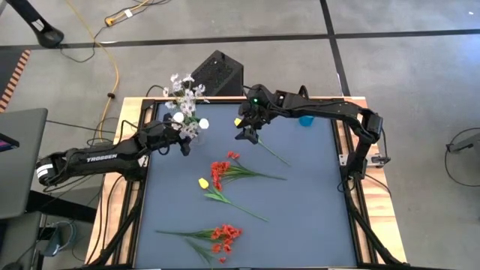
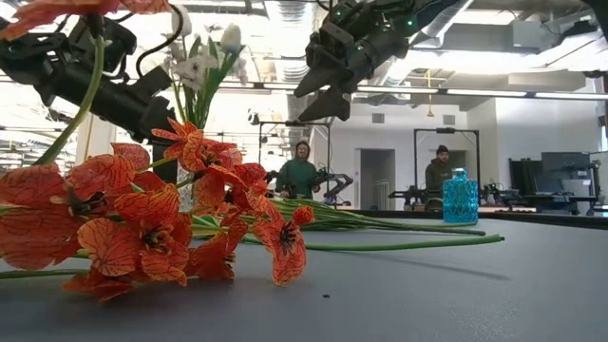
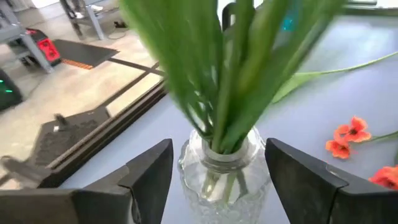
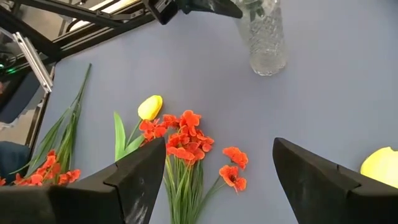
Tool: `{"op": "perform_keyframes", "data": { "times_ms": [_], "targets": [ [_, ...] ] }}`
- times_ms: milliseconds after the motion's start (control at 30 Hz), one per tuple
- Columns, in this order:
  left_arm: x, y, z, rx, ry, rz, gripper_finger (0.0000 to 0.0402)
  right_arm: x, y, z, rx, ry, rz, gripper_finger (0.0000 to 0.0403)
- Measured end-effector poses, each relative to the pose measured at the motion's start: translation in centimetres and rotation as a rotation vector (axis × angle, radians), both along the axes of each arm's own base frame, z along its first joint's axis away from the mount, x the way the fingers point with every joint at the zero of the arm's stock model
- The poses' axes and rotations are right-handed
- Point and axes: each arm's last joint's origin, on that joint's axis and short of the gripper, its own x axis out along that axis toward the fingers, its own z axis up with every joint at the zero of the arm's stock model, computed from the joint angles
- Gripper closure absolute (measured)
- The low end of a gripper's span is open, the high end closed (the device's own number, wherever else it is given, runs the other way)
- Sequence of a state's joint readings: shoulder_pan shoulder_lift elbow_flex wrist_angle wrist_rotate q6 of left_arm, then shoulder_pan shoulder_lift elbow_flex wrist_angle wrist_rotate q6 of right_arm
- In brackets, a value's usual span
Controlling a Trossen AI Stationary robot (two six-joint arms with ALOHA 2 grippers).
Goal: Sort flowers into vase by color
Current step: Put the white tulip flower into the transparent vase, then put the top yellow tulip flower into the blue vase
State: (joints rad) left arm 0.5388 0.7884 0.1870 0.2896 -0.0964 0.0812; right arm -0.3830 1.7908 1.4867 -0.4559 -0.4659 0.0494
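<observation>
At the near edge of the grey table mat (image 1: 315, 217), a bunch of red blossoms (image 1: 225, 237) is laid with its green stems running toward the left edge; in the low view these blossoms fill the foreground. Farther in, near the middle of the mat, a second red cluster (image 1: 219, 173) is spread with its stems pointing right, and a yellow tulip (image 1: 202, 182) is seen just beside it, its stem slanting toward the near right. The right half of the mat beside and in front of these is left bare, so open room is given there, well clear of the wooden frame (image 1: 379, 202) along the right edge. Toward the far left corner a clear glass vase (image 3: 227, 171) is stood upright on the mat, and white tulips with a pale sprig (image 1: 184, 94) are held in it, their green stems rising from its neck. The left gripper (image 3: 217, 180) is placed around the vase, its fingers spread wide on either side of the glass with a gap at each side, so nothing is gripped. The right gripper (image 1: 247, 133) is held above the far middle of the mat, its fingers fully parted and empty, with another yellow tulip (image 1: 238, 121) just beside it. A small blue vase (image 2: 460, 198) is stood at the far right edge.
</observation>
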Motion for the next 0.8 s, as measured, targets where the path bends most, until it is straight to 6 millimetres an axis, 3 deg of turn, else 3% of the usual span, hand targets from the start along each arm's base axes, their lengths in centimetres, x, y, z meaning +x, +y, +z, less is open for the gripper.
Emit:
{"op": "perform_keyframes", "data": {
  "times_ms": [400, 567, 800],
  "targets": [
    [-1.5, -0.8, 1.2, 0.050, -0.029, 0.025, 0.0161, -0.5, -1.1, 0.0, -0.002, 0.004, -0.028, 0.0081],
    [-1.9, -1.3, 1.8, 0.043, -0.081, -0.040, 0.0161, -0.5, -1.2, -0.1, 0.001, 0.010, -0.029, 0.0081],
    [-2.5, -2.2, 2.3, -0.153, -0.242, -0.147, 0.0161, -1.0, -1.0, -0.6, 0.045, 0.092, -0.059, 0.0081]
  ]
}}
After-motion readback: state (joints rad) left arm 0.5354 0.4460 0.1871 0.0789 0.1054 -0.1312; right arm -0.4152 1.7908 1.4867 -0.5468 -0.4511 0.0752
